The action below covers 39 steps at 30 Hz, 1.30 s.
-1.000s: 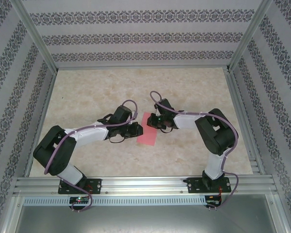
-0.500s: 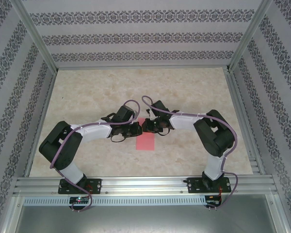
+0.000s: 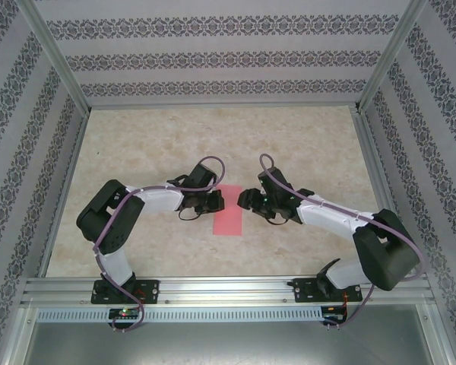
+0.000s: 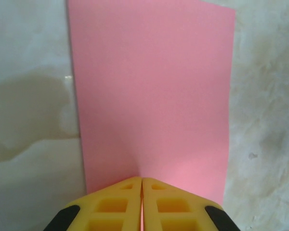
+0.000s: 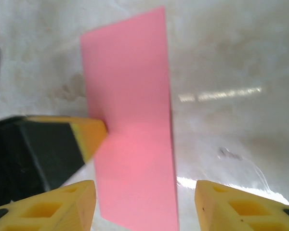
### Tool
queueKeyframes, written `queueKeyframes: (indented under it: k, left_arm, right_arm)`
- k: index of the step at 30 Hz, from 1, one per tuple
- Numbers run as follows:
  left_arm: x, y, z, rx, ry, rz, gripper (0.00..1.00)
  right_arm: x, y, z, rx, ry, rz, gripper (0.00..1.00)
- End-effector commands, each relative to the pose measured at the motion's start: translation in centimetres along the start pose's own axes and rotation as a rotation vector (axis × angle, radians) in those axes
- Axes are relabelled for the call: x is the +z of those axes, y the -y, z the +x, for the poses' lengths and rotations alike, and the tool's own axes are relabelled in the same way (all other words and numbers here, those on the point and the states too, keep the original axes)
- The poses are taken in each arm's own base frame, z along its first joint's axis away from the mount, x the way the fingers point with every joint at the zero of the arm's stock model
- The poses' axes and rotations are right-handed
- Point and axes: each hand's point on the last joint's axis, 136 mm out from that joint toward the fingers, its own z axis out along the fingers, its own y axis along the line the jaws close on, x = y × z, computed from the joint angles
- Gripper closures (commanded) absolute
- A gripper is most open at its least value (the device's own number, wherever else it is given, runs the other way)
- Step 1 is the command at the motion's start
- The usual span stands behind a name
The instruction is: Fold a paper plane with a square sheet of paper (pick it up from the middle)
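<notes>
Left gripper [image 4: 142,182] is clamped shut right on the near edge of the square sheet of paper [image 4: 151,91], with a pink sliver showing between its jaws; my guess is it's pinning the sheet so the fold doesn't spring open; right gripper [image 5: 144,188] hangs just beside it, jaws apart and gripping nothing, probably leaving room for the next crease; beyond both, the paper lies flat as a narrow rectangle mid-table [image 3: 304,144].
</notes>
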Motion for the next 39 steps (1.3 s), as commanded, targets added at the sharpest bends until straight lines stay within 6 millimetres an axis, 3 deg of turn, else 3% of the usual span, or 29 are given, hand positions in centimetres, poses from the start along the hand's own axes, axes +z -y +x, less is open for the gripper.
queueKeyframes:
  k: [1, 6, 10, 27, 35, 39]
  left_arm:
    - [0.2, -1.0, -0.8, 0.000, 0.018, -0.054, 0.90]
    - [0.8, -3.3, 0.6, -0.045, -0.025, -0.127, 0.90]
    - [1.0, -4.0, 1.2, -0.080, -0.040, -0.139, 0.90]
    - [1.5, -4.6, 1.6, -0.111, -0.061, -0.131, 0.91]
    - [1.5, -4.7, 1.6, -0.111, -0.062, -0.132, 0.91]
    - [1.5, -4.6, 1.6, -0.110, -0.061, -0.130, 0.91]
  right_arm:
    - [0.2, -0.1, 1.3, 0.059, -0.007, 0.006, 0.41]
    - [1.7, -0.5, 3.4, 0.063, -0.062, 0.001, 0.41]
    - [2.4, -0.6, 3.9, 0.066, -0.083, 0.015, 0.41]
    - [3.6, -2.4, 7.2, 0.078, -0.195, -0.090, 0.48]
    - [2.5, -2.8, 7.0, 0.098, -0.149, -0.153, 0.49]
    - [2.5, -4.3, 7.2, 0.081, -0.149, -0.230, 0.49]
